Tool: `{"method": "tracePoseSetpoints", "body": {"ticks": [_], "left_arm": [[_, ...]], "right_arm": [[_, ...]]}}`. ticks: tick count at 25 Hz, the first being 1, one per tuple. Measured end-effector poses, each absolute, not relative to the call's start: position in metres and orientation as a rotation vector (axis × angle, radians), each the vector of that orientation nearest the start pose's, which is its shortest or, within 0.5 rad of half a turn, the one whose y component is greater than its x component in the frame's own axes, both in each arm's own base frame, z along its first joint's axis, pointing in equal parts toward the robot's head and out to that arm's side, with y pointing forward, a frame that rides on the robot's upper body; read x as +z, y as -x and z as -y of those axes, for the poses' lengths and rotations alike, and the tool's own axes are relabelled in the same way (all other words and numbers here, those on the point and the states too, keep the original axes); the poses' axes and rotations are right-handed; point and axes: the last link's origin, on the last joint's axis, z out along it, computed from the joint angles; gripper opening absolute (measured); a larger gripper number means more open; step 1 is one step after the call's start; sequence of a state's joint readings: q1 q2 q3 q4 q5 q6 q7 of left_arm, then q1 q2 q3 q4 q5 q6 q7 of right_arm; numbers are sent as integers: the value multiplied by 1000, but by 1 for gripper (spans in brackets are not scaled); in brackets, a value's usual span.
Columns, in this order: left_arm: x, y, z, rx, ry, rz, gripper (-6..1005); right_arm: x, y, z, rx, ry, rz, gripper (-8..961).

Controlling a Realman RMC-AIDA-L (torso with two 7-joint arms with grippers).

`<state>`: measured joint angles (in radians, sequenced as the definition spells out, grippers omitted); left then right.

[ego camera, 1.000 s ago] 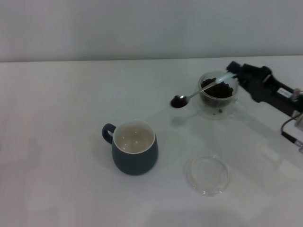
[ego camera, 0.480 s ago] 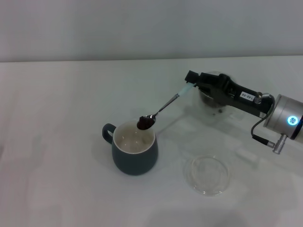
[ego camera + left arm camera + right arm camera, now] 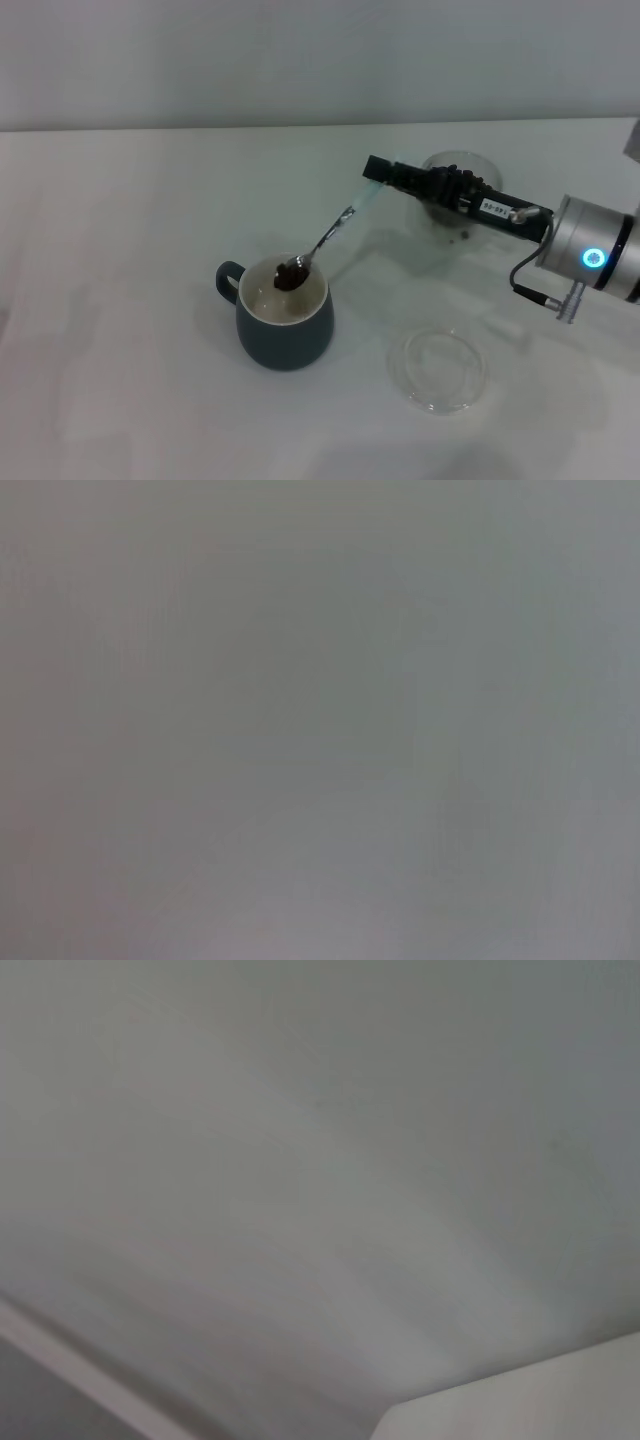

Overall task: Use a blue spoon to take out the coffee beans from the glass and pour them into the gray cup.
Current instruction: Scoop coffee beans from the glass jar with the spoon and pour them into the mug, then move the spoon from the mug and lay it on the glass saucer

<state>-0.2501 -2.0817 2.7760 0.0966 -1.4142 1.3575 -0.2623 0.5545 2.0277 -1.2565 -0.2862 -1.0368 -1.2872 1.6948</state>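
Observation:
In the head view my right gripper (image 3: 377,168) reaches in from the right and is shut on the pale handle of the blue spoon (image 3: 330,232). The spoon slants down to the left. Its bowl holds coffee beans (image 3: 289,276) just over the white inside of the gray cup (image 3: 285,322), at the rim's far side. The glass (image 3: 460,196) stands behind the right arm, mostly hidden by it. The left gripper is out of view; its wrist view shows only a blank grey surface.
A shallow clear glass dish (image 3: 438,370) lies on the white table (image 3: 120,250) to the right of the gray cup, below the right arm. The cup's handle points left. The right wrist view shows only a plain pale surface.
My right gripper carried the loaded spoon leftward from beside the glass to over the gray cup, and the spoon bowl has dropped lower into the cup's mouth.

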Motion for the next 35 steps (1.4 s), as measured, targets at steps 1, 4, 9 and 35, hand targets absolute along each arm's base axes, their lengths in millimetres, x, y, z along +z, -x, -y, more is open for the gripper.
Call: {"method": "tracePoseSetpoints", "body": {"ticks": [1, 4, 9, 35], "left_arm": [[6, 384, -249, -706, 1389, 682, 862], [5, 384, -249, -706, 1390, 682, 862], [5, 384, -249, -708, 1391, 683, 862], [7, 383, -252, -717, 1377, 687, 861]], "right_arm": [[-34, -246, -352, 1266, 2223, -1437, 149], [-36, -239, -353, 1275, 2257, -1329, 149], [-38, -234, -354, 1259, 2280, -1170, 149], [41, -316, -295, 1257, 2242, -1155, 150]]}}
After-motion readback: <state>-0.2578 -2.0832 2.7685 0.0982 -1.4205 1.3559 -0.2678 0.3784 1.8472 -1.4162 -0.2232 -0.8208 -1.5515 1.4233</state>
